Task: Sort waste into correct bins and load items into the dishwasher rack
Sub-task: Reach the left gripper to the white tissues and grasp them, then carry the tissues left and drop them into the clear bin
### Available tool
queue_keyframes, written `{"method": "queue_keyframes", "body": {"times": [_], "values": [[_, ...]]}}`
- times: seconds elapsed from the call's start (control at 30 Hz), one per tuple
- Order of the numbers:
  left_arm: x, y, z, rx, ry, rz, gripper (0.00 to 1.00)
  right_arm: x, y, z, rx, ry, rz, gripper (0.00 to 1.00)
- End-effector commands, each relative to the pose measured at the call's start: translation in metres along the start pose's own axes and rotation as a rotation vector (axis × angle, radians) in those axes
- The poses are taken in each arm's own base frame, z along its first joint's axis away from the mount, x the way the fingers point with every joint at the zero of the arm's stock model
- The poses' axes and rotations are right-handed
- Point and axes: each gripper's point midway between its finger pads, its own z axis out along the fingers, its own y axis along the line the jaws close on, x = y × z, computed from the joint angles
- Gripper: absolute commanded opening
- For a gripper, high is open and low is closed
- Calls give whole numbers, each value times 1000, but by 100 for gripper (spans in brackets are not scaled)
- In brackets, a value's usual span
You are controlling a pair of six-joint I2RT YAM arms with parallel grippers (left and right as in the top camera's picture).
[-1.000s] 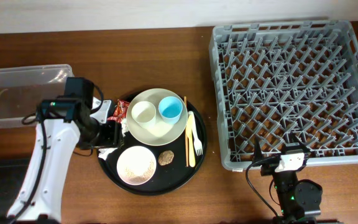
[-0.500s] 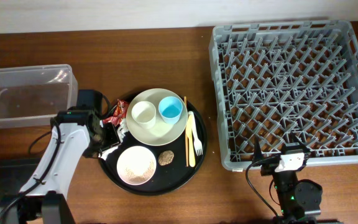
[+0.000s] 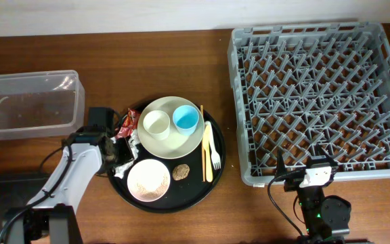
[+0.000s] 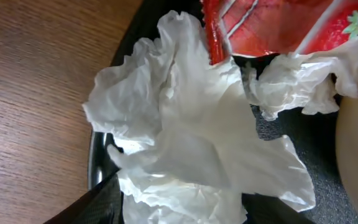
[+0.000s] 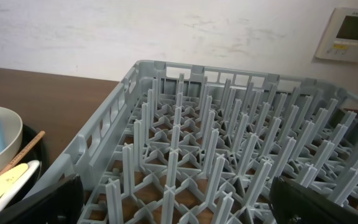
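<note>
I am watching the left gripper (image 3: 118,152) hanging over the left rim of the round black tray (image 3: 195,191), right at the crumpled white tissues (image 4: 191,143). Through the left wrist camera its two dark fingers (image 4: 92,202) are standing spread apart at the bottom edge. The lower part of the tissue wad is sitting between them. The jaws are not pressing on it, but I am reading this hand as closing. The tissues are overhanging the tray's rim toward the wooden table (image 4: 36,74), and the red snack wrapper (image 4: 272,25) is touching their upper edge. From overhead, the cream plate (image 3: 175,144) is carrying the small cream cup (image 3: 156,123) and the small blue cup (image 3: 186,118) just to the right of the gripper, and the pink bowl (image 3: 147,180) is sitting near it. The clear tub (image 3: 29,105) is sitting off to the left, apart from the arm. The right gripper (image 5: 179,204) is resting spread wide, holding nothing, just in front of the grey rack (image 5: 229,162)
</note>
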Motion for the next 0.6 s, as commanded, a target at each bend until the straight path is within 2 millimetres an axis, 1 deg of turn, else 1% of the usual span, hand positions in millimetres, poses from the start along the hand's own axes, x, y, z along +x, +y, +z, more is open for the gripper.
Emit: {"method": "queue_keyframes", "body": {"times": [0.0, 0.07, 0.1, 0.17, 0.2, 0.23, 0.27, 0.3, 0.37, 0.4, 0.43, 0.47, 0.5, 0.57], "values": [[2, -2, 2, 17, 7, -10, 51, 2, 1, 0, -5, 3, -7, 98], [2, -2, 2, 18, 6, -10, 39, 2, 1, 0, -5, 3, -7, 98], [2, -2, 2, 18, 6, -10, 36, 2, 1, 0, -5, 3, -7, 98], [2, -2, 2, 17, 6, -10, 35, 2, 1, 0, -5, 3, -7, 98], [1, -3, 2, 19, 1, 16, 49, 2, 1, 0, -5, 3, -7, 98], [-4, -4, -2, 22, -8, 113, 60, 2, 1, 0, -5, 3, -7, 98], [-9, -5, -13, 15, -1, 177, 70, 2, 1, 0, -5, 3, -7, 98], [-13, -4, -25, -4, 8, 184, 74, 2, 1, 0, -5, 3, -7, 98], [-28, -9, -56, -5, 4, 183, 76, 2, 1, 0, -5, 3, -7, 99], [-30, -10, -65, -6, 7, 184, 76, 2, 1, 0, -5, 3, -7, 98], [-32, -11, -71, -1, 6, 184, 76, 2, 1, 0, -5, 3, -7, 98], [-28, -20, -72, 49, 24, 184, 76, 2, 1, 0, -5, 3, -7, 98], [-25, -24, -71, 76, 36, 190, 75, 2, 1, 0, -5, 3, -7, 98], [-21, -31, -70, 83, 41, 252, 72, 2, 1, 0, -5, 3, -7, 98]]}}
